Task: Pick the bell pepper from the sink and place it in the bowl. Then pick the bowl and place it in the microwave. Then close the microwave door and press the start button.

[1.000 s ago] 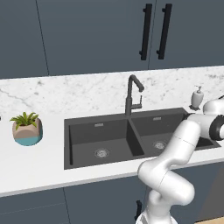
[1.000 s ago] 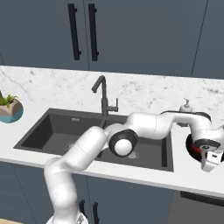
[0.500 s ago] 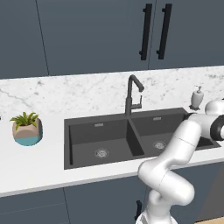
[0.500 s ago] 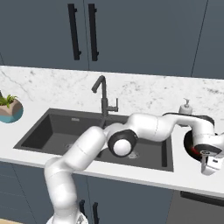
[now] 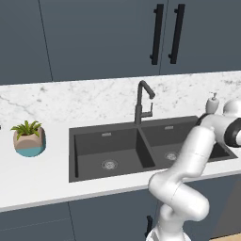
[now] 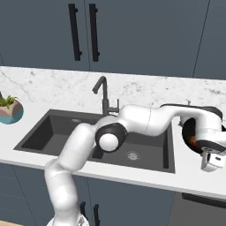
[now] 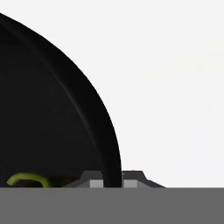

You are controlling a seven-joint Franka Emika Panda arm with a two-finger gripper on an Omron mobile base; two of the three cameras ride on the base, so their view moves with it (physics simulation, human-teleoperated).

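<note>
Tool: my tool [image 7: 112, 179] is closed on the bowl's rim, one fingertip on each side of the wall.
Bowl: the black bowl [image 7: 48, 113] is held up off the white counter [image 6: 132, 174], right of the sink [image 6: 66, 132].
Bell pepper: the bell pepper [image 6: 192, 140] lies inside the bowl (green stem showing in my hand view).
Arm: stretched over the sink's right basin.
</note>
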